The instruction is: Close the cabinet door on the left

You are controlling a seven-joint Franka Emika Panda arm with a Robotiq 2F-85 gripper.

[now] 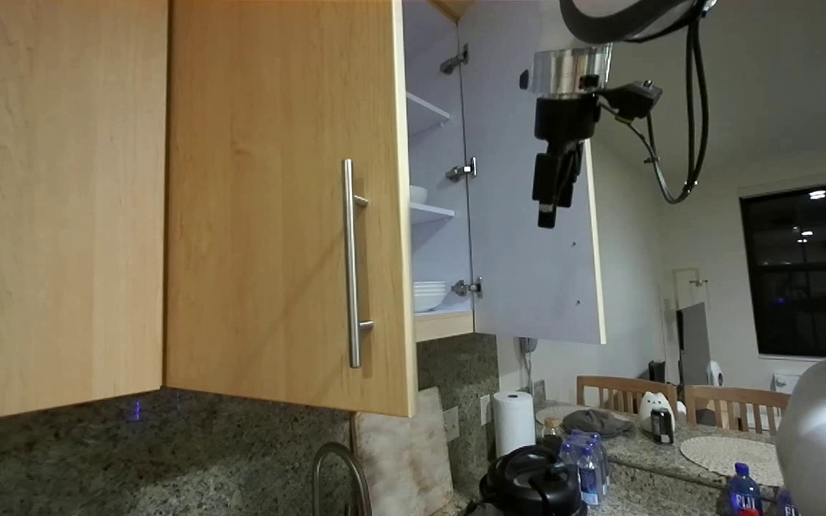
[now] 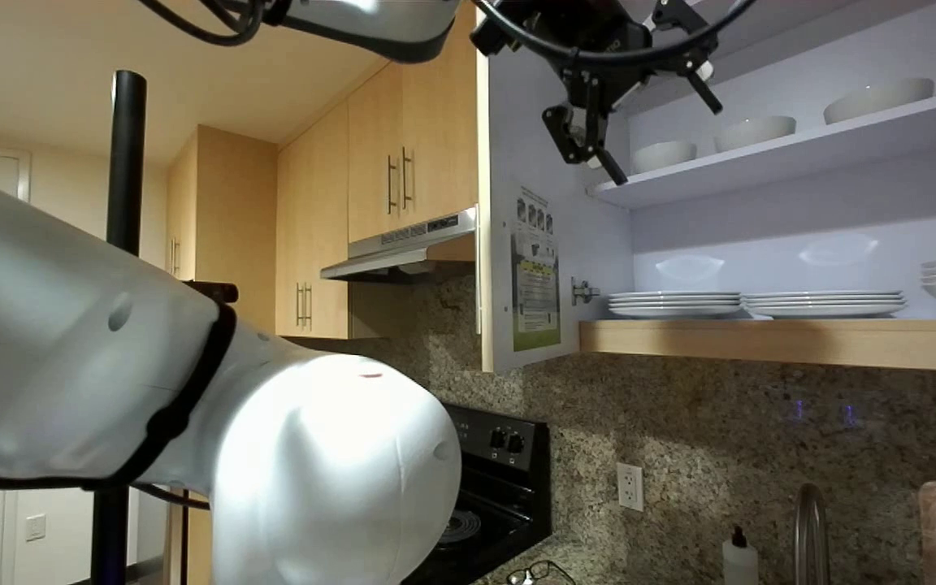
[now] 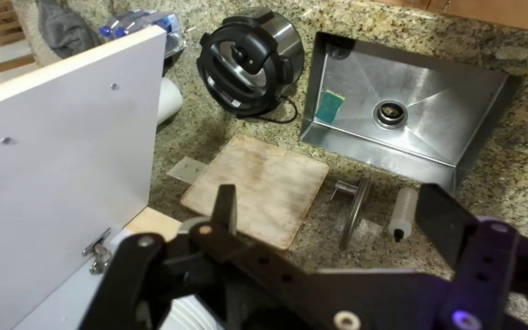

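Observation:
The cabinet door, a light-wood panel with a slim metal bar handle, stands swung open in an exterior view [image 1: 269, 215]. Its whitish inner face with a paper label shows in an exterior view [image 2: 533, 244], left of the open shelves. It is out of the wrist view. My gripper [image 1: 555, 215] is apart from the door, on its inner-face side. It also shows in front of the upper shelf [image 2: 663, 138], with its fingers spread and nothing between them. In the wrist view, the fingers are wide apart [image 3: 329, 192] above the counter.
A pale whitish door [image 1: 528, 179] also stands open; it fills the left of the wrist view [image 3: 62, 137]. Bowls [image 2: 752, 132] and plates [image 2: 675, 305] stand on the shelves. Below are a faucet [image 3: 355, 211], a sink [image 3: 429, 91] and a pressure cooker [image 3: 250, 59].

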